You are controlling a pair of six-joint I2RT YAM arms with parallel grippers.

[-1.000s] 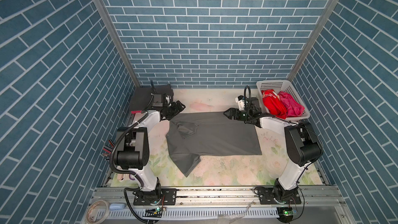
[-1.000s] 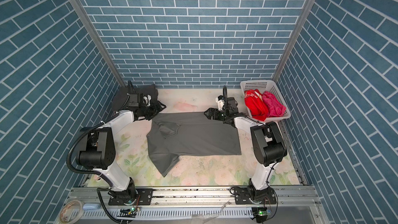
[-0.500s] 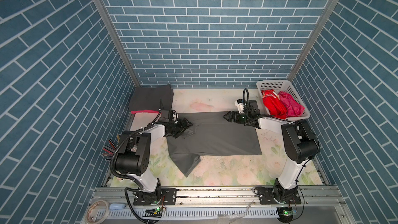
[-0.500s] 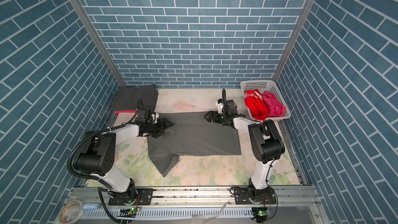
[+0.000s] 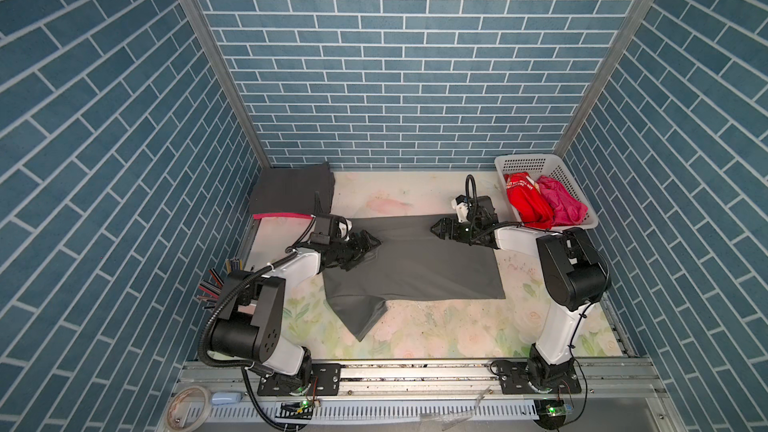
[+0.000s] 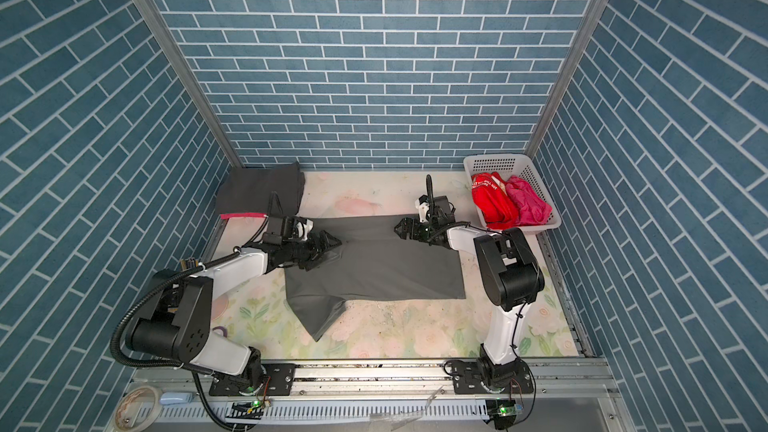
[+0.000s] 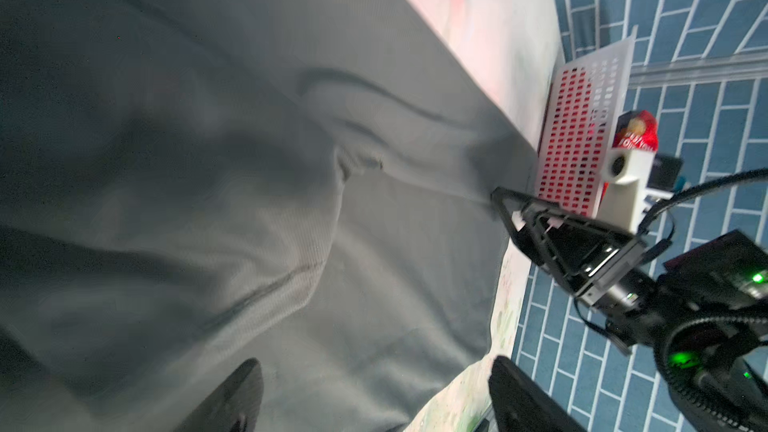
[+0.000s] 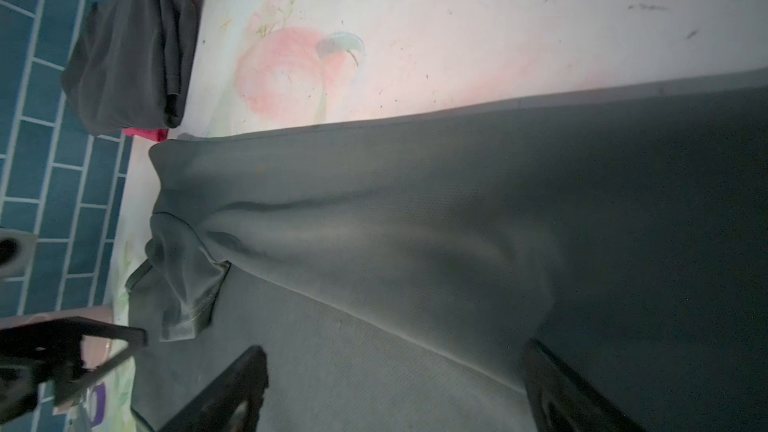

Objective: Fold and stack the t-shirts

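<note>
grey tee (image 5: pixel 415 268) lies flat for folding | left gripper (image 5: pixel 371 245) over its collar end, jaws apart | right gripper (image 5: pixel 434 228) over its far edge, jaws apart, likely paired pinch

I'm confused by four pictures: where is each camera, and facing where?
Both top views: high up front, looking down on table, left arm, right arm, grey t-shirt.
Left wrist: on left arm, past open left fingers toward basket and right fingers.
Right wrist: on right arm, past open right fingers toward folded dark t-shirt.
All share the grey t-shirt.
</note>
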